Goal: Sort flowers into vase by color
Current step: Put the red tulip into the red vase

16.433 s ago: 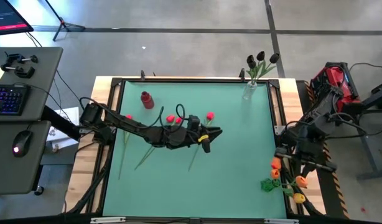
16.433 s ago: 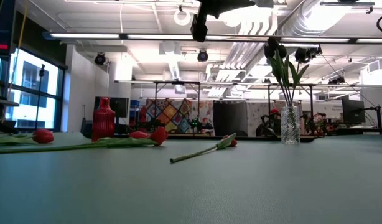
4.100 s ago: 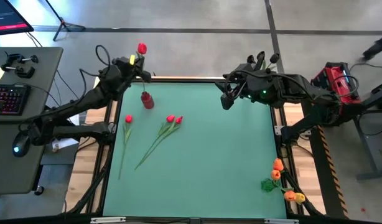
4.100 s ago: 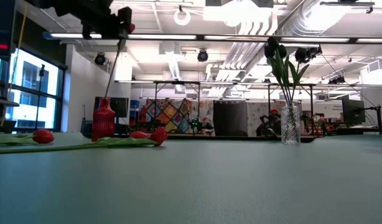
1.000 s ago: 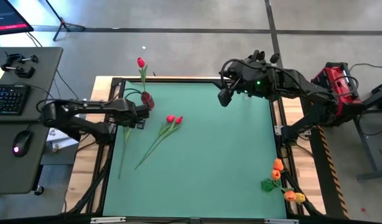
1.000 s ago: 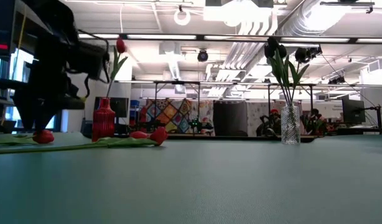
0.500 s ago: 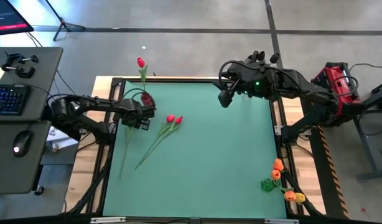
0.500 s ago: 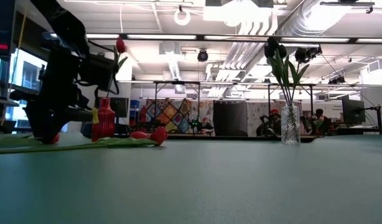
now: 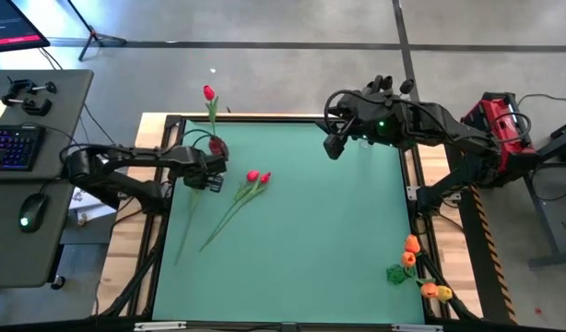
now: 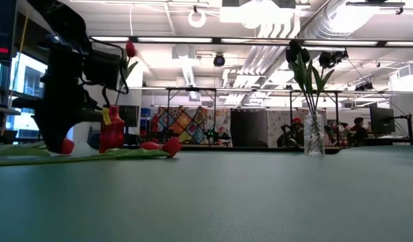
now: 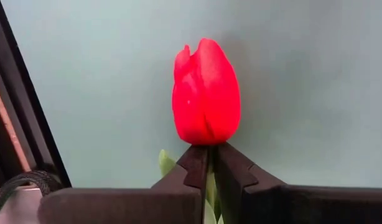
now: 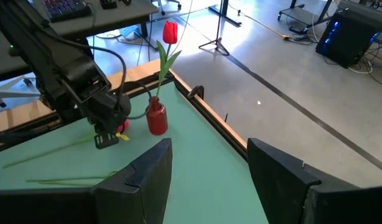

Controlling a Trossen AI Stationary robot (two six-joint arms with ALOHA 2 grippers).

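Left gripper (image 9: 203, 177) is down on the green mat (image 9: 301, 240) in the left-centre of the high view, just below the small red vase (image 9: 217, 148). Its fingers (image 11: 194, 163) are pinched together on the stem of a red tulip (image 11: 205, 93), right under the head: the left wrist view fills its middle with that bloom, a smooth, closed, bright red bud with a pale green leaf tip peeking beside the stem. In the low view the same head (image 10: 66, 146) shows at far left, low against the mat beneath the dark gripper.

The red vase already carries one red tulip (image 9: 209, 93), standing upright with its head in the upper left of the high view, above the table edge. Two more red tulips (image 9: 257, 176) lie just right of the gripper, heads touching, long green stems trailing down-left across the mat.

Right gripper (image 9: 331, 146) hangs over the upper middle of the mat, jaws spread apart and holding nothing. Behind its arm in the upper right, the near-black tulips (image 10: 302, 54) stand in a clear glass vase (image 10: 314, 143). The orange tulips (image 9: 421, 269) sit bunched at the lower right edge of the table.
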